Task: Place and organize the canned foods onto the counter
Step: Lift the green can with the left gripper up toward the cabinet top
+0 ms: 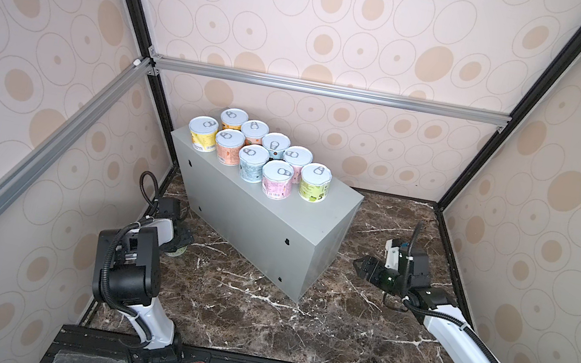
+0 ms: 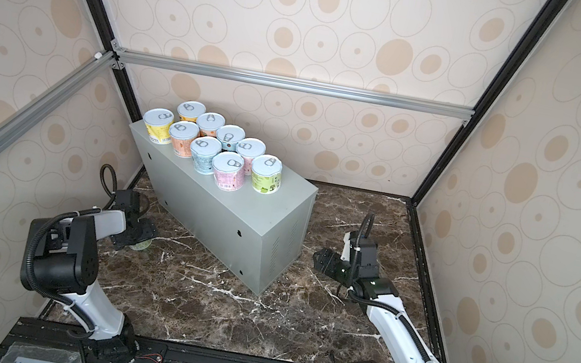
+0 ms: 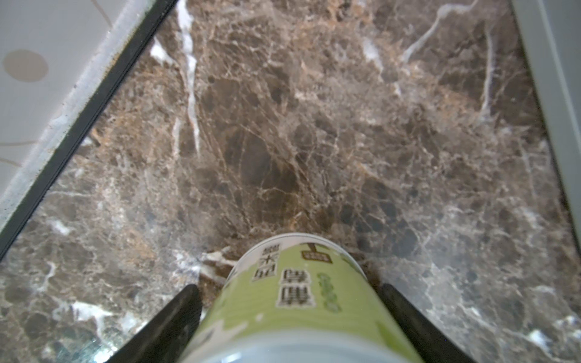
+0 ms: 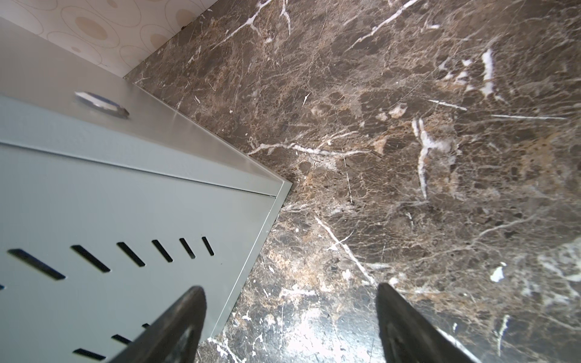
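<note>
Your left gripper (image 3: 288, 285) straddles the green can (image 3: 298, 301) standing on the floor (image 3: 314, 125), jaws close beside it; whether they pinch it cannot be told. Your right gripper (image 4: 289, 286) hangs spread, holding nothing

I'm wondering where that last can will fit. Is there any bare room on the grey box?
Yes: the near right end of the counter is bare, from the green can standing on it out to its edge. The far left end is crowded with nine cans in two tight rows. The marble floor in front is open too.
</note>
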Motion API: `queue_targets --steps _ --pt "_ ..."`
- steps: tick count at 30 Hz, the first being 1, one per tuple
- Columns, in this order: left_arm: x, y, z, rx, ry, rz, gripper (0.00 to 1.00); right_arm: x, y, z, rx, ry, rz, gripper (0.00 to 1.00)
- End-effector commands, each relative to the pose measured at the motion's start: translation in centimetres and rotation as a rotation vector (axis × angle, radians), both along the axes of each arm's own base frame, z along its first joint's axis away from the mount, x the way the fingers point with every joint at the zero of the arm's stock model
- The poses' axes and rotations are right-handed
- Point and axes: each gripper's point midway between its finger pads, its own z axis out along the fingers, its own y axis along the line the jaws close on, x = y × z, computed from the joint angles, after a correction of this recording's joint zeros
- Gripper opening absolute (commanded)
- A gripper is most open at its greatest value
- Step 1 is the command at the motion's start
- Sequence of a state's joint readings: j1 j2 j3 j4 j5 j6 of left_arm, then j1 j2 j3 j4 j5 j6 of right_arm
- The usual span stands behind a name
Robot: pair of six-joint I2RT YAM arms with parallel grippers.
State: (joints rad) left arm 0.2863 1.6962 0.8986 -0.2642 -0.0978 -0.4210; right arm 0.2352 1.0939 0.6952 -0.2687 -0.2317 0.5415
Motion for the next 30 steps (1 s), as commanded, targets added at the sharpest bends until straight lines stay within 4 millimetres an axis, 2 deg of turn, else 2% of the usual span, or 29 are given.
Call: queue_targets --steps 1,4,9,15,22,30 --pt "0.3 0.8 0.9 0.031 -0.009 -0.002 0.79 -0.2 -0.3 0.0 -0.012 -0.003 -0.003 0.87" --pt "0.3 0.7 1.9 0.037 -0.034 -0.002 0.71 -0.2 -0.3 0.0 -0.01 -0.005 -0.003 0.87" --pt "0.1 0.4 4.3 0.041 -0.104 -0.007 0.66 -0.2 0.0 0.1 -0.005 0.005 0.011 0.87" --pt "0.0 -1.8 7.8 0.009 -0.216 -0.053 0.62 -0.3 0.3 0.9 0.006 -0.001 0.03 0.87" --pt "0.1 -4.8 13.7 -0.016 -0.396 -0.116 0.62 -0.8 0.8 1.5 0.027 0.023 0.055 0.87" --pt "-0.6 -8.0 20.6 -0.041 -0.585 -0.197 0.62 -1.8 0.7 3.9 0.026 0.021 0.067 0.87"
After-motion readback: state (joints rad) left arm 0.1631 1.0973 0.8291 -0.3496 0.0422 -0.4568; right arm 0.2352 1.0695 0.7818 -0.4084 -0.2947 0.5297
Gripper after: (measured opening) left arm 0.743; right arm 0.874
